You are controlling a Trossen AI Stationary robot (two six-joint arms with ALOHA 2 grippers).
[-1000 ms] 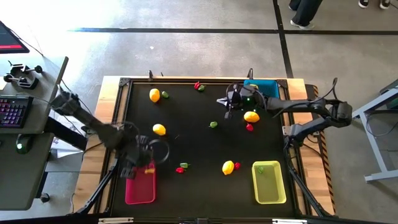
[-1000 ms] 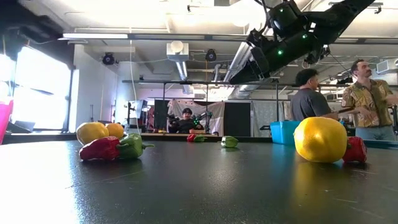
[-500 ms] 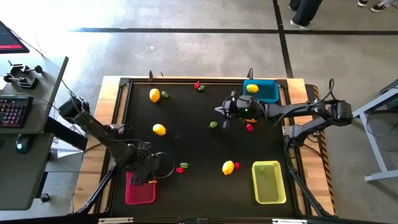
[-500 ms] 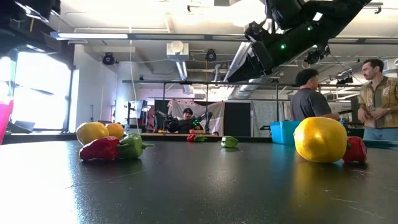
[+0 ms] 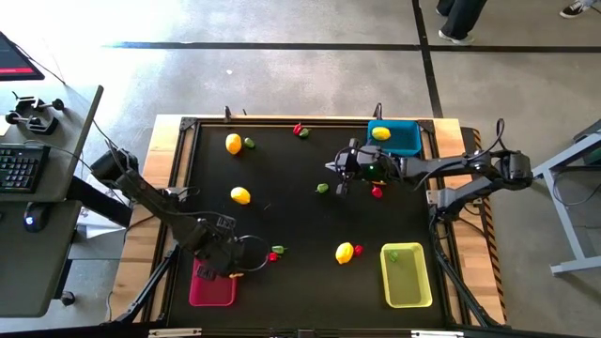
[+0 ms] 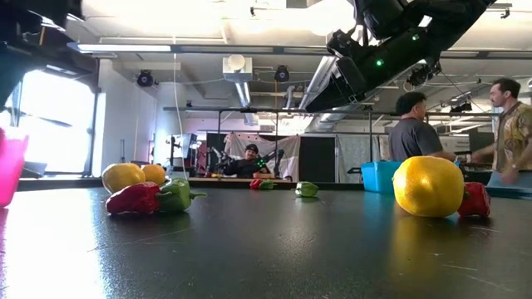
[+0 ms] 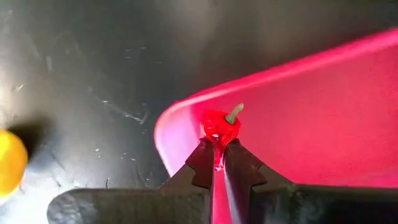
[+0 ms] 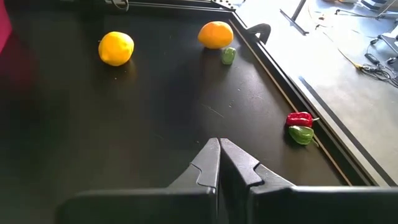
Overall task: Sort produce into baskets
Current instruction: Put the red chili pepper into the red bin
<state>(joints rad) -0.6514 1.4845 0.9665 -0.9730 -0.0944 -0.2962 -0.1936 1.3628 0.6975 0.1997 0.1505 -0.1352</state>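
Observation:
My left gripper (image 5: 232, 269) (image 7: 218, 157) is over the pink-red basket (image 5: 210, 284) (image 7: 311, 112), near its corner, shut on a small red pepper (image 7: 220, 126) with a green stem. My right gripper (image 5: 340, 172) (image 8: 219, 154) is shut and empty, above the table just to the near side of the blue basket (image 5: 394, 137), which holds a lemon (image 5: 380, 133). The yellow-green basket (image 5: 406, 276) holds a green bit (image 5: 393, 253). Loose lemons (image 5: 240, 195) (image 5: 233, 143) (image 5: 345, 252) lie on the black table. My left gripper pinches the red pepper's body (image 7: 217, 134) between its two fingertips. The stem (image 7: 234, 113) points away from the fingers. The pepper is over the pink-red basket's corner; I cannot tell whether it touches the basket.
A red and green pair (image 5: 274, 253) lies right of the pink-red basket. A green bit (image 5: 322, 188) and a red bit (image 5: 377, 192) lie near my right gripper. More bits lie at the far edge (image 5: 300, 130) (image 5: 249, 143). People stand beyond the table (image 6: 411, 124).
My left gripper has gone toward the table's near edge, staying by the pink-red basket. My right gripper has drawn back from the blue basket toward the near side, and a lemon now shows in that basket.

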